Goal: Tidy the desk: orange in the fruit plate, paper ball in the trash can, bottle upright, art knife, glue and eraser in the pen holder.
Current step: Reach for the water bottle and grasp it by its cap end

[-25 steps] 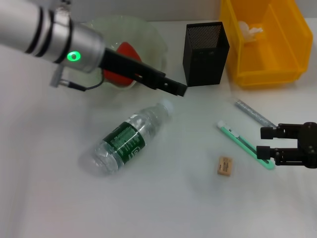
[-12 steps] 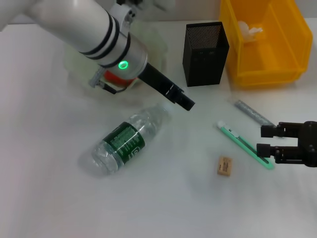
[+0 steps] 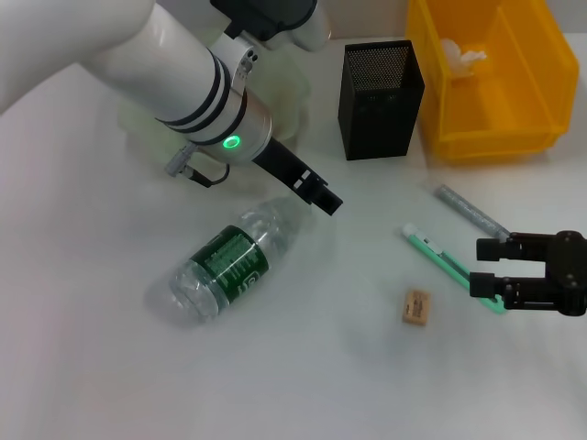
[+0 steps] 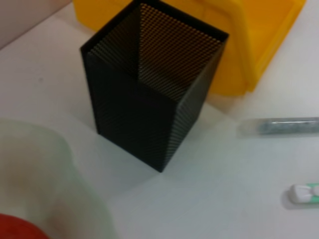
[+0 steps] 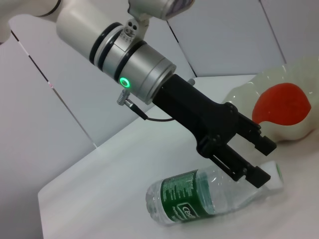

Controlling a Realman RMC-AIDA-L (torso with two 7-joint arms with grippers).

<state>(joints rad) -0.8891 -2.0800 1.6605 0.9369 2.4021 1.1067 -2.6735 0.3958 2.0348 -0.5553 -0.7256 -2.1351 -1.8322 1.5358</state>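
Since the earlier frame the left gripper (image 3: pixel 328 201) has swung from the fruit plate (image 5: pixel 279 99) down over the neck of the lying water bottle (image 3: pixel 234 261), fingers parted, empty. Righting seems next: close on the neck. The right gripper (image 3: pixel 486 270) hovers open, empty, above the art knife (image 3: pixel 445 259).

We're seeing the white worktop (image 3: pixel 83 367) carrying a bottle (image 3: pixel 234 261) lying down, eraser (image 3: pixel 415 307), art knife (image 3: pixel 449 267), glue (image 3: pixel 470 210), pen holder (image 3: pixel 380 87).
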